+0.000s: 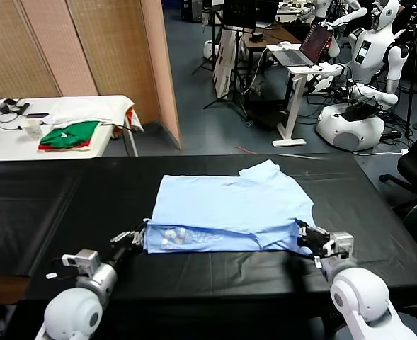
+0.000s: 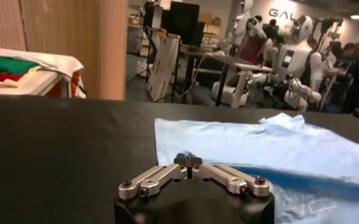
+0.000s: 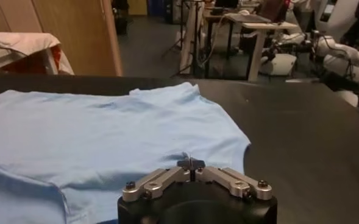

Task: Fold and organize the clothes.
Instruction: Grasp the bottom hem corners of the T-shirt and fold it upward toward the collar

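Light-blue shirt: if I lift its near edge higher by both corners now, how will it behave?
Probably floppy: the shirt is creased, its near edge already raised, so its middle would likely sag between the left gripper and right gripper, both shut at its near corners. It looks thin and light. It may slide on the smooth black table.

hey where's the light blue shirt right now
In the head view the light-blue shirt lies partly spread on the black table, reaching almost to its back edge, between the left gripper and right gripper at its near corners.
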